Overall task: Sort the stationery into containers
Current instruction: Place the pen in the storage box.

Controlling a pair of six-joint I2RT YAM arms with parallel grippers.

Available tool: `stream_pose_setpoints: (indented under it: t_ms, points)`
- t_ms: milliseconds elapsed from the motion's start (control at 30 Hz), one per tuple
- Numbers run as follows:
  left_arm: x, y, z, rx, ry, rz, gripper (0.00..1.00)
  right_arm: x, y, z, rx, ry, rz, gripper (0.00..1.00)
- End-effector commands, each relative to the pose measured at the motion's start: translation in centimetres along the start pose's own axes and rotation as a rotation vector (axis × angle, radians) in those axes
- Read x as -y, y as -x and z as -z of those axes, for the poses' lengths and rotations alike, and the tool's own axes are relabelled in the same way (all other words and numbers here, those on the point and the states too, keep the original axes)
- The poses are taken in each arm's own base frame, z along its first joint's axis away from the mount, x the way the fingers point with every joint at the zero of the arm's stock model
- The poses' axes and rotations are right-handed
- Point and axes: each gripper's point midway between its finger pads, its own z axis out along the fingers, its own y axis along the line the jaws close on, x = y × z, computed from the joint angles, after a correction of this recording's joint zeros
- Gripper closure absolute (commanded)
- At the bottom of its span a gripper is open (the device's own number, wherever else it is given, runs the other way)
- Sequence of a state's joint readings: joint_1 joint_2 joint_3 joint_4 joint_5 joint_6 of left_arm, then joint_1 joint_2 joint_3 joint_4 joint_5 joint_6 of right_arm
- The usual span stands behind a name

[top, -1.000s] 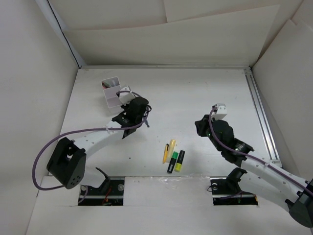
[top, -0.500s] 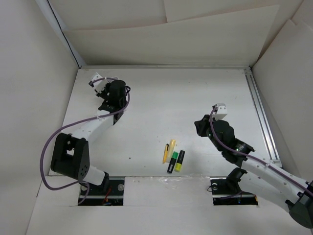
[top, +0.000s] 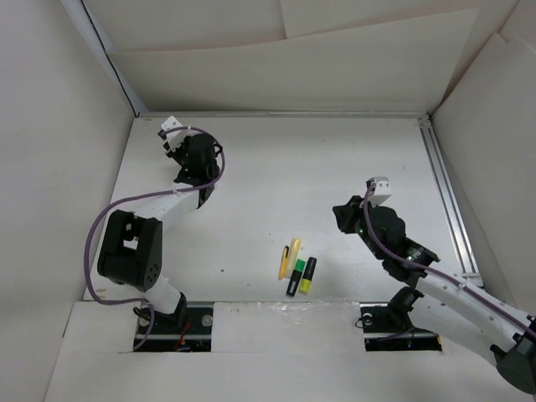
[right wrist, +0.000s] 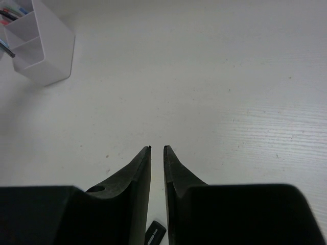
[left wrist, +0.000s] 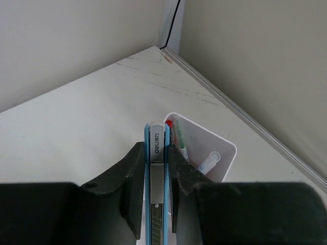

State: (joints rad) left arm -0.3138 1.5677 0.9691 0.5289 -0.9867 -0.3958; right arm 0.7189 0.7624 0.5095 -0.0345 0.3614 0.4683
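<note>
A white matte tabletop point(top: 293, 167), faintly scuffed, is lying between pale beige board walls point(top: 276, 75) that are closing it in on the left, far and right sides. A silver metal rail point(top: 445, 197) is running along the table's right edge, and a thin black seam point(top: 114, 67) is climbing the back-left corner.

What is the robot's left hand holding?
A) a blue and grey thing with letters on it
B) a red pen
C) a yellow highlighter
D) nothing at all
A: in the left wrist view the left hand is squeezed shut on a flat blue and grey tool with letters printed on its end, held just above the white box.
</note>
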Motion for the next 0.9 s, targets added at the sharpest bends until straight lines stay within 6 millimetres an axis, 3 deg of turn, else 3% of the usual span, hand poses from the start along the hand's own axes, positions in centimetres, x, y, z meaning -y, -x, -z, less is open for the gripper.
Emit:
stream_pose_setpoints:
  t_ms: [0, 233, 600, 867]
  points:
    - [0.9, 2.3, -0.5, 0.091, 0.002, 0.032, 1.0, -1.2, 2.7, 0.3, 0.082, 0.05, -0.023, 0.78]
    - [0.9, 1.3, -1.4, 0.122, 0.03, -0.047, 1.0, -1.4, 2.3, 0.3, 0.082, 0.07, -0.016, 0.78]
    - [1.7, -0.8, -1.1, 0.162, 0.052, -0.121, 1.0, -1.9, 3.1, 0.9, 0.112, 0.106, -0.021, 0.78]
    - [0.7, -2.4, -1.2, 0.152, 0.086, -0.14, 1.0, -1.9, 3.6, 1.5, 0.136, 0.118, -0.03, 0.78]
